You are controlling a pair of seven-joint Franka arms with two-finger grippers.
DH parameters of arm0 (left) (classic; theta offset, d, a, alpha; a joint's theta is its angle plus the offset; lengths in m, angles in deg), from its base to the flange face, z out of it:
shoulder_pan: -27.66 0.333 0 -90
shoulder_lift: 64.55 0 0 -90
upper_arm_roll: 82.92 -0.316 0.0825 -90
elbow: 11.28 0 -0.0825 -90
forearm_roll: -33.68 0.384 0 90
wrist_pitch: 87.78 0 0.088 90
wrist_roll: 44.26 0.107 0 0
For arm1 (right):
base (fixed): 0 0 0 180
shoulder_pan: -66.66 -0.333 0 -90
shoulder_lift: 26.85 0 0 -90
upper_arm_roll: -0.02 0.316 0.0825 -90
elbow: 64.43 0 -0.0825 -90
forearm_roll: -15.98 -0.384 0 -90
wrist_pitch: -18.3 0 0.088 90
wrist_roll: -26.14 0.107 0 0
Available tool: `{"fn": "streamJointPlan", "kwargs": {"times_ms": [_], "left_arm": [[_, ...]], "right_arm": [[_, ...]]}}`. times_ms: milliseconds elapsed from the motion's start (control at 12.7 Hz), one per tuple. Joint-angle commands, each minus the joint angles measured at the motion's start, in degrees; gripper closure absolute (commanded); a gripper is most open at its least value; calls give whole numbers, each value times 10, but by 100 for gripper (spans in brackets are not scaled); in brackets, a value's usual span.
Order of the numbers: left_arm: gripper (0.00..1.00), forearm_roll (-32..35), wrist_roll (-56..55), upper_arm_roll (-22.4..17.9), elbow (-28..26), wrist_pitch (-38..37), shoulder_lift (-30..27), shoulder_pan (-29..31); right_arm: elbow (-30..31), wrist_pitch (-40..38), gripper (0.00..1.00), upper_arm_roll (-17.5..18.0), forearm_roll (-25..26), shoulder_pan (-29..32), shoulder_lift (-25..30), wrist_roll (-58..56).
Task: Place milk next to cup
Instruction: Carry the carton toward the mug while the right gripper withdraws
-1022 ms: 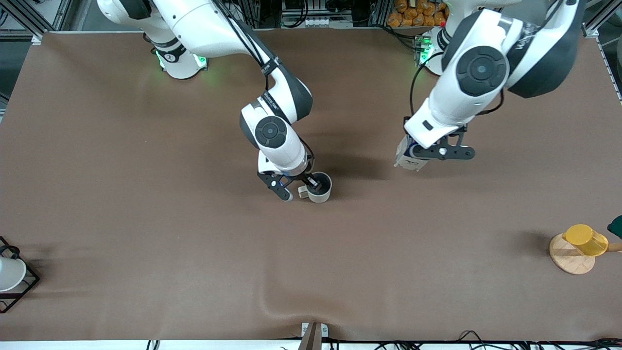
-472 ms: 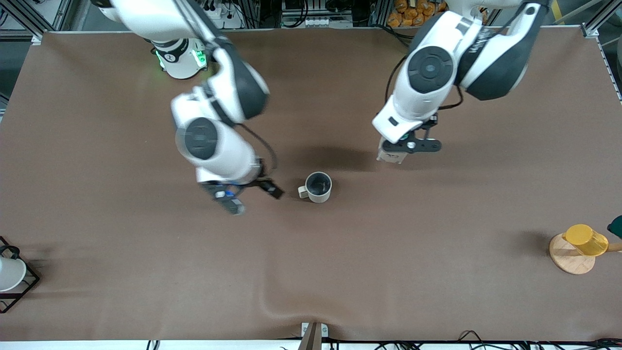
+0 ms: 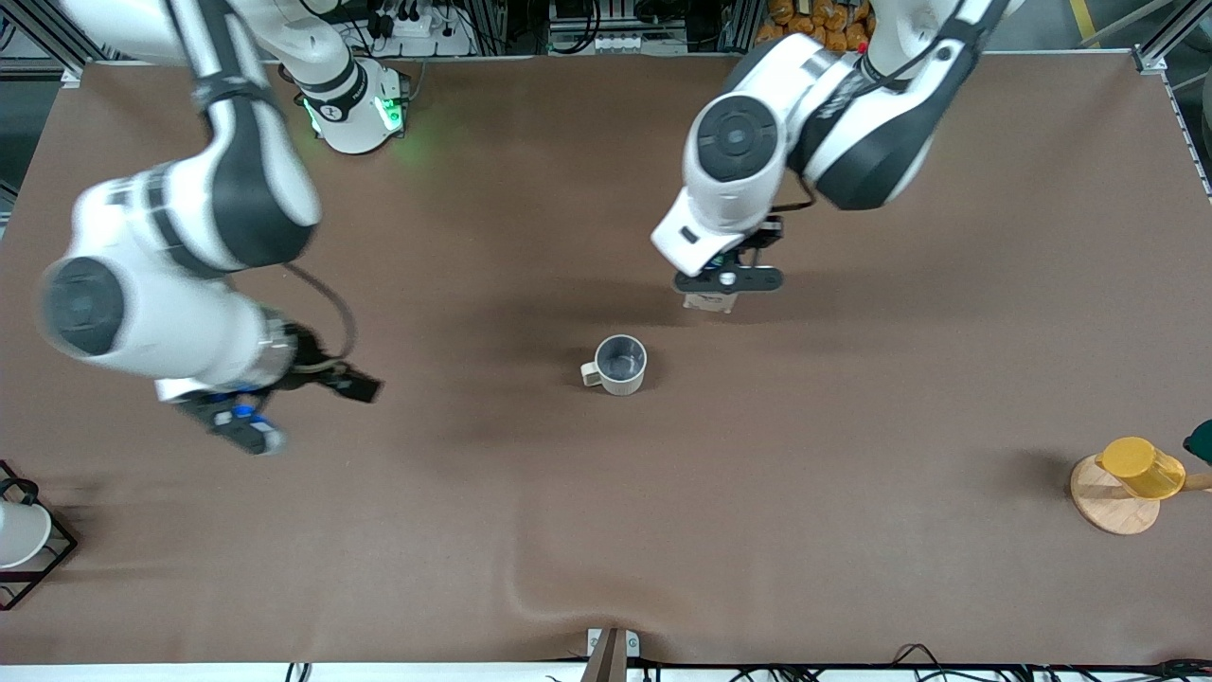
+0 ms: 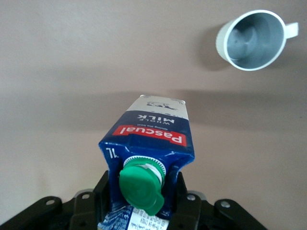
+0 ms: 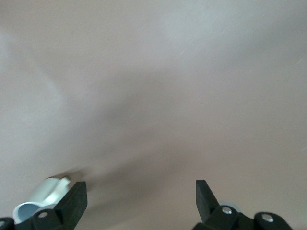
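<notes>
The milk [image 3: 710,301] is gripped by the left hand [image 3: 727,280], which is clenched on the carton's upper part on either side of the green cap [image 4: 141,186]. In the front view only the carton's pale base shows beneath the hand, and it is held over the middle of the desk [image 3: 852,426], between the cup and the edge where the arm bases stand. In the left wrist view the carton [image 4: 148,143] is seen from the top, with its dark blue sides, red band and pale base pointing down toward the brown desk. The base does not touch the desk.

The cup [image 3: 616,365] stands upright near the centre of the desk, apart from the milk and nearer to the front camera, with its small handle turned toward the right arm's end. Its dark grey inside is seen in the left wrist view [image 4: 252,40].

The right hand [image 3: 279,405] is held over the desk toward the right arm's end, well apart from the cup, with its fingers [image 5: 72,203] spread wide and nothing between them.

A white cup in a black wire frame [image 3: 24,535] sits at the desk's edge at the right arm's end. A yellow cup [image 3: 1141,467] hangs on a wooden stand with a round base near the edge at the left arm's end.
</notes>
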Motion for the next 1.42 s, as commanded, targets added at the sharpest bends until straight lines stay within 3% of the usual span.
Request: {"fn": "streamJointPlan", "kwargs": {"times_ms": [0, 157, 472, 708, 1101, 1337], "left_arm": [[46, 10, -49, -5, 34, 3, 33, -37], [46, 10, -79, -5, 35, 24, 45, -56], [46, 11, -100, -8, 37, 74, 68, -75], [46, 25, -99, -7, 58, 85, 94, -79], [46, 37, -99, -8, 75, 106, 125, -89], [45, 51, -96, -10, 76, 108, 132, -95]], "right_arm": [[17, -18, 0, 11, 17, 58, 39, -92], [17, -30, 0, 11, 17, 105, 50, -181], [36, -40, 0, 11, 17, 142, 90, -235], [62, -39, 0, 11, 18, 183, 116, -341], [169, -36, 0, 15, 44, 170, 241, -335], [193, -37, 0, 15, 46, 169, 272, -334]]}}
